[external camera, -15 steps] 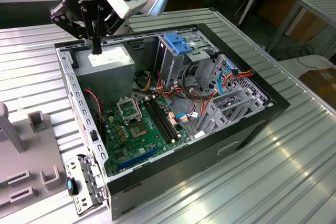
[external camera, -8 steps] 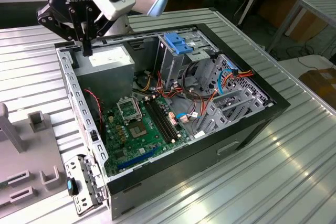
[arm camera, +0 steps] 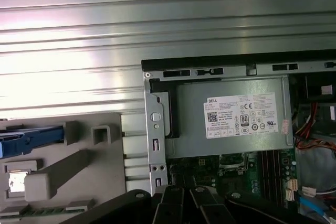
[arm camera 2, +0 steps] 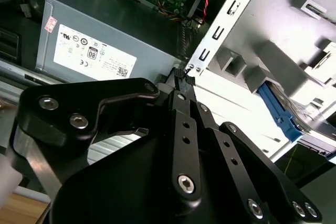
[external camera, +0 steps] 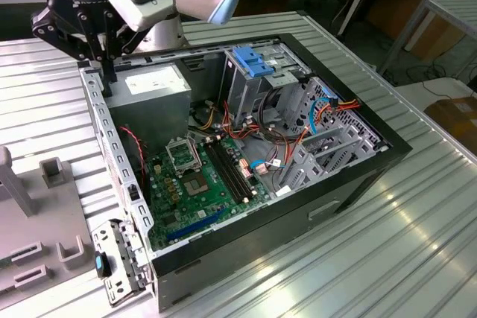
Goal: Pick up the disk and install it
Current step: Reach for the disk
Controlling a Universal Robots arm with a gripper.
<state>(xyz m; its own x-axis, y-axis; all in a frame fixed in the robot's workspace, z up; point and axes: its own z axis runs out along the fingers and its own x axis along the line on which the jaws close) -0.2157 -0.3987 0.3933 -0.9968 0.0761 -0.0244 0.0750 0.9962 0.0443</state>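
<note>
The disk (arm camera: 30,139) lies on a grey fixture plate (arm camera: 79,192) beside the open computer case (external camera: 358,176). Only its blue bracket edge shows in the first wrist view. In the second wrist view the same blue edge of the disk (arm camera 2: 278,109) sits against a strip of grey metal. My black gripper (external camera: 107,83) hangs over the case's back corner, beside the power-supply box (external camera: 153,87). The gripper (arm camera 2: 181,74) has its fingertips pressed together with nothing between them, just above the case's metal rail (arm camera 2: 220,30). It is well apart from the disk.
The case stands on a ribbed metal table (external camera: 387,258), with the motherboard (external camera: 201,184), cables and a drive cage topped by a blue latch (external camera: 257,61) inside. A hinged side panel (external camera: 119,266) sticks out at the front corner. Posts rise from the fixture plate (external camera: 45,214).
</note>
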